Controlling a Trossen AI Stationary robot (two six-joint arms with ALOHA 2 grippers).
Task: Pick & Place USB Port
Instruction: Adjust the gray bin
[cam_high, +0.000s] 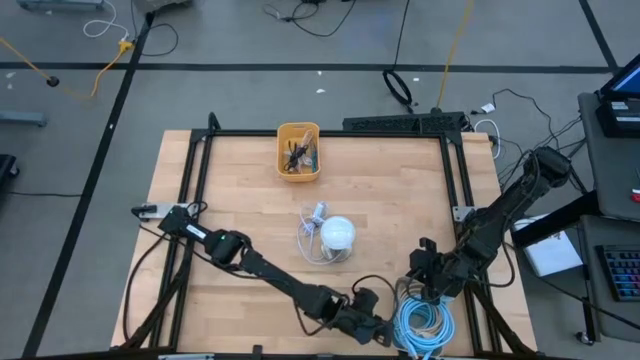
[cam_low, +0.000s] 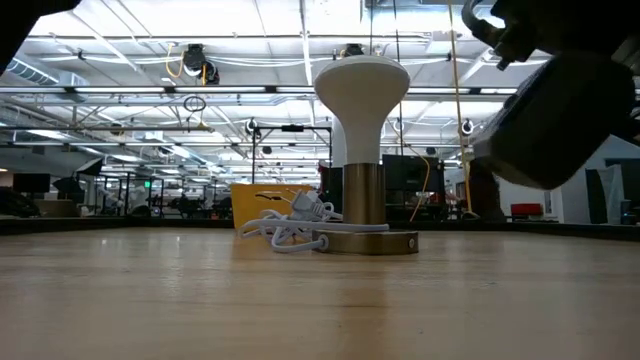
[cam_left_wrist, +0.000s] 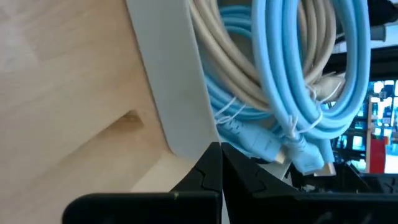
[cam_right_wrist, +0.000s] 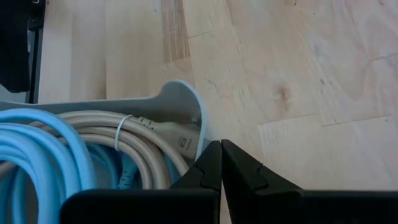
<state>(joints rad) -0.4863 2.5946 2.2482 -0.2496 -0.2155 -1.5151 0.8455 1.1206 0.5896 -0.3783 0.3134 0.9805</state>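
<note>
A pale grey tray of coiled light-blue cables and a beige cable sits at the table's near edge. My left gripper is shut, its tips at the tray's corner on its left side. My right gripper is shut too, its tips just beyond the tray's far rim. At the table's middle stands a white mushroom-headed device on a round metal base, with a white cord lying beside it. My left gripper's shut fingertips lie right at the tray's outer corner, coming in low along the table; whether they touch it I cannot tell. My right gripper's shut fingertips point down beside the tray's rounded rim; whether they touch it I cannot tell.
A yellow bin holding small dark items stands near the far edge. Black frame rails run along the table's far, left and right sides. Bare wood lies between the bin, the device and the tray.
</note>
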